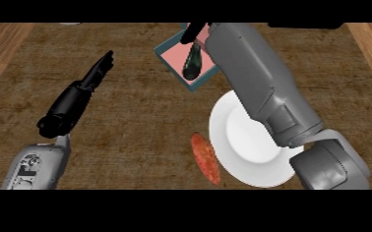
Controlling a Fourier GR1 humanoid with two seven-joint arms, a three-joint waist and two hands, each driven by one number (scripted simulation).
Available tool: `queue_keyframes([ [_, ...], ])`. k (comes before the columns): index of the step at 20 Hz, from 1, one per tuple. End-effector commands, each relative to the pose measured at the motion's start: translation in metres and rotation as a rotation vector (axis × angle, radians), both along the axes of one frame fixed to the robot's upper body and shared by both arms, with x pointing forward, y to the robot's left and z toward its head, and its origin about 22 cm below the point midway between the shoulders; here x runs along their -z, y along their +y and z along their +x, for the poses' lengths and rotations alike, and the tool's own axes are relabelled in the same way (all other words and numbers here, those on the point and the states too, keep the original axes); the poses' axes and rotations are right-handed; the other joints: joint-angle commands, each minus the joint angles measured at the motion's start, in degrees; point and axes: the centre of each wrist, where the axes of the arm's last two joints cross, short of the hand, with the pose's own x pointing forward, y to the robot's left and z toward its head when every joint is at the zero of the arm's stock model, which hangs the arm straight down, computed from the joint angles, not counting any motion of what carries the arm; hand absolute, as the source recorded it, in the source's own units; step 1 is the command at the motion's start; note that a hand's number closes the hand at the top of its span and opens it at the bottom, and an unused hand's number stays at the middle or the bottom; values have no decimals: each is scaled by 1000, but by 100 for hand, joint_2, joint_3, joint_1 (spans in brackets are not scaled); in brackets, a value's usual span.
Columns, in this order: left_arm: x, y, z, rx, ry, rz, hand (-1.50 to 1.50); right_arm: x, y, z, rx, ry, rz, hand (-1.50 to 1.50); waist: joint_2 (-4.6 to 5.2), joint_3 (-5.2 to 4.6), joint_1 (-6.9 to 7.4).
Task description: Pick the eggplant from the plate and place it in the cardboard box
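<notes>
**Desk:** Two things settle this one, the plate and the box. Where does the eggplant (193, 65) stand?

**Photographer:** Off the white plate (243, 142), which shows bare at lower right, partly under the right forearm. The dark eggplant hangs inside the outline of the cardboard box (176, 57), over its pink floor, at the top centre of the bench (138, 108).

**Desk:** Released or held?

**Photographer:** Held, by my reading. The right robot hand (195, 32) sits at the eggplant's upper end, black fingers curled about it, though the forearm hides much of the hand. Whether the eggplant touches the box floor I cannot tell from this steep angle.

**Desk:** So how much of the job is done?

**Photographer:** Most of it, I judge. The pick and the carry look finished. What is left is to let go so the eggplant rests in the box, then to lift the arm away.

**Desk:** And the other arm?

**Photographer:** The left robot hand (98, 73) rests at the left, fingers straight and together, holding nothing, well apart from the box.

**Desk:** Anything else in frame?

**Photographer:** An orange-red elongated item (205, 158) lies on the bench just beside the plate's left rim. I cannot tell what it is.
</notes>
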Motion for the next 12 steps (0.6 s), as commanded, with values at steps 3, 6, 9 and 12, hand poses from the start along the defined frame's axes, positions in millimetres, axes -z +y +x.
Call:
queue_keyframes([
  [3, -5, 3, 1, 2, -10, -14, 0, -37, -24, 1, 171, -344, 513, -150, 1, 20, -50],
  [6, -3, 10, 4, -13, -4, 5, 0, -24, -32, 0, 250, -394, 659, -150, 3, 2, -52],
  [9, -6, -4, 7, 3, 11, 0, 0, 14, -53, -1, 314, -430, 702, -150, -14, -1, -75],
  [12, 2, 10, -3, -7, 21, 9, 0, 25, -68, -1, 327, -490, 713, -150, -34, -6, -106],
])
